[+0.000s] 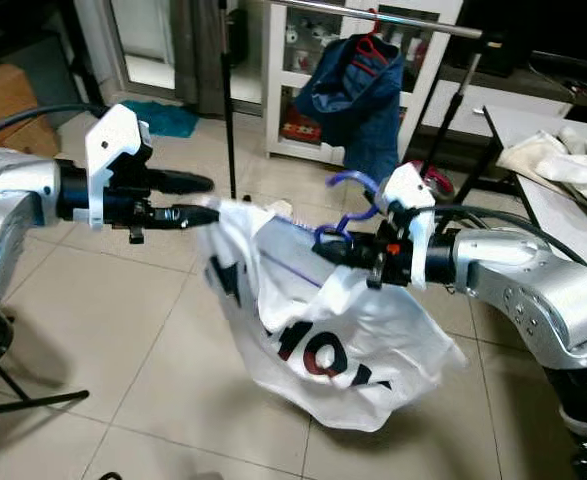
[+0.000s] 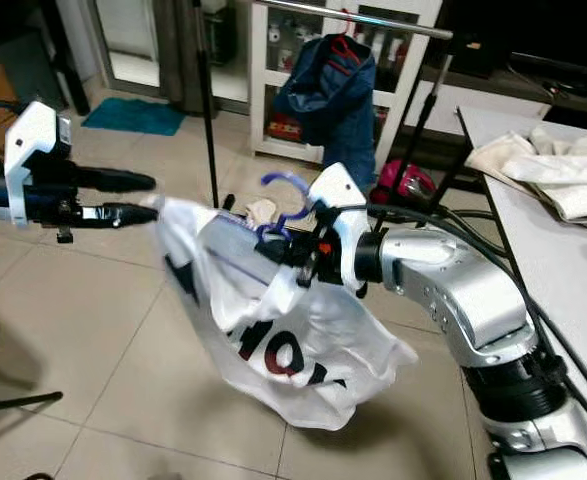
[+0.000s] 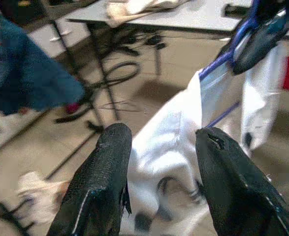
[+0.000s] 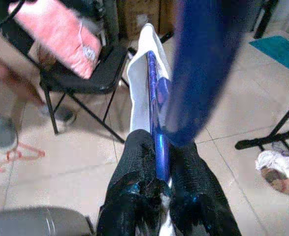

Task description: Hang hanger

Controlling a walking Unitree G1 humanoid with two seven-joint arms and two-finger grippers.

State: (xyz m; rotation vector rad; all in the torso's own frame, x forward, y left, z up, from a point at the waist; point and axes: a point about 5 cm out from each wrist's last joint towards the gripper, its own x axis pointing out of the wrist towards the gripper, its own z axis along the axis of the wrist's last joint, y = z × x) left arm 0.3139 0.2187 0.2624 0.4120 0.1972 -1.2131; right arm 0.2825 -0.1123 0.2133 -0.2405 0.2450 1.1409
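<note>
Hanger [image 1: 348, 205], blue, draped in a white shirt [image 1: 323, 330], sits clamped in right gripper [image 1: 335, 250]; left gripper [image 1: 205, 200] jaws apart.

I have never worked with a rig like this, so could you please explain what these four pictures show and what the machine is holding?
It is a humanoid robot with two silver arms. Two pictures come from its head, looking forward and down; the other two from cameras on its wrists. The right gripper is shut on a blue hanger carrying a white T-shirt. The left gripper, fingers open, is at the shirt's edge. Beyond, a clothes rail holds a dark blue garment on a red hanger. Pale cloths lie on the table.
</note>
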